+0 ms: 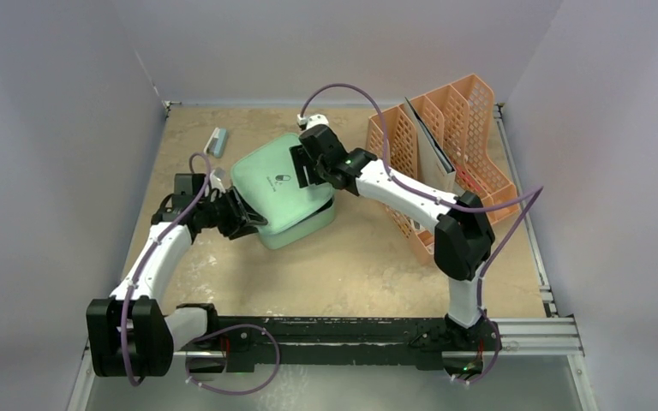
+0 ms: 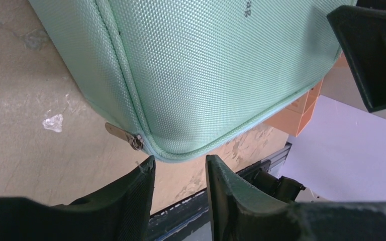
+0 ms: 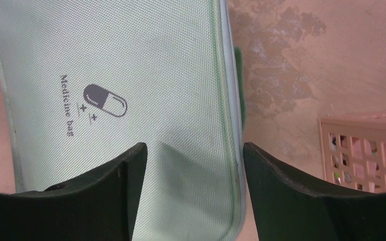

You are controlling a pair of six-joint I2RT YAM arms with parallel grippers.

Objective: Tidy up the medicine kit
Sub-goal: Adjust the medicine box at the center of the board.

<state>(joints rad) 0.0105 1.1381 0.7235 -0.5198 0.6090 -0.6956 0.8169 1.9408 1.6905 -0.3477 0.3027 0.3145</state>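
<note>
Fingers (image 2: 130, 193) of the left gripper (image 2: 180, 163) stand parted and bare at the kit's (image 1: 278, 184) 8 o'clock corner, just short of its zip pull (image 2: 125, 135); the right gripper (image 3: 193, 148) hangs spread over the kit's 2 o'clock edge, grasping nothing. Kit lies mid-table (image 1: 368, 257). Peach rack (image 1: 471, 128) stands at its 3 o'clock, small pale packet (image 1: 217, 139) at 10. The right wrist and top views show the pill icon (image 3: 104, 100); only the left shows a clear scrap (image 2: 53, 122)

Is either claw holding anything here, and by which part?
Nothing is held. The left claw is open just off the medicine bag's zipper corner; the right claw is open above its lid.
</note>
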